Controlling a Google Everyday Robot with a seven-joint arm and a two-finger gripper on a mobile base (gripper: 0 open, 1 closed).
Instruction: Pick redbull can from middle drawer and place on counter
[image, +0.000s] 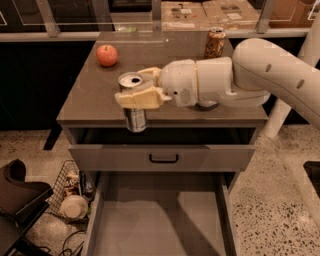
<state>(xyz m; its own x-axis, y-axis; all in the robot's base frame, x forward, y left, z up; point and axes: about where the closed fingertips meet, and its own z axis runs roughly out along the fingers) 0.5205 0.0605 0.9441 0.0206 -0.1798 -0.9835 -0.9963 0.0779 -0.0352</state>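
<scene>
My gripper (134, 90) is shut on the redbull can (134, 117), a slim silver can with a shiny top and pull tab. I hold it upright above the front edge of the counter (90, 100), left of the middle. Its lower end hangs in front of the counter's front edge. The middle drawer (160, 220) is pulled out below, and its plain grey floor is bare. My white arm (260, 70) reaches in from the right across the counter.
A red apple (107, 55) sits at the counter's back left. A brown-orange patterned can (215, 42) stands at the back right. The top drawer with a dark handle (163, 159) is nearly shut. A wire basket (70, 195) with clutter stands on the floor at left.
</scene>
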